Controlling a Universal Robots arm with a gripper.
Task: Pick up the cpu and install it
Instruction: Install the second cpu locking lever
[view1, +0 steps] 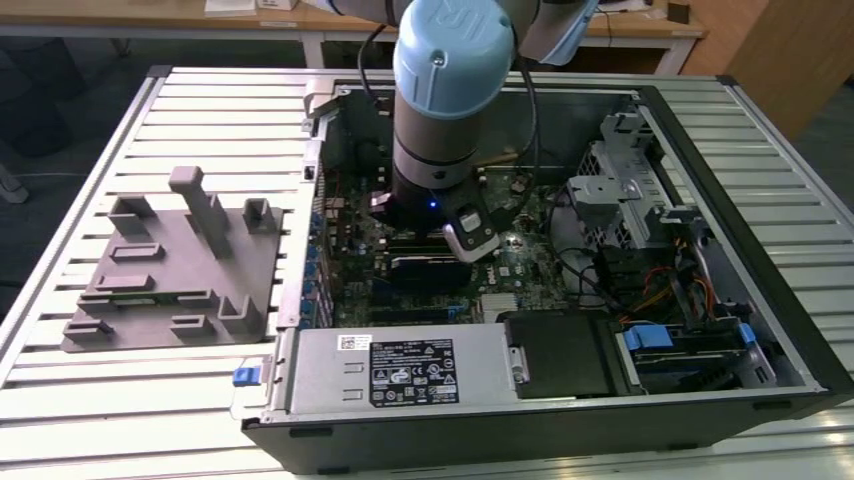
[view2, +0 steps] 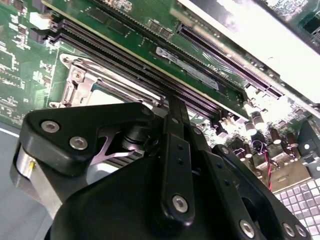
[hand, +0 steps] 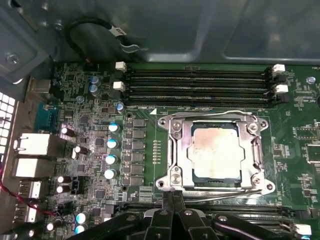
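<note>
Silver-topped, the cpu sits in the socket (frame around it). The fingers are closed, empty, just beside the socket's edge.

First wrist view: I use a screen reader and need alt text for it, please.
A silver-topped cpu sits inside the metal socket frame on a green motherboard. Black memory slots run beside the socket, and the pincer's black linkage sits at the frame's near edge.

Lab workbench with opened computer case
</note>
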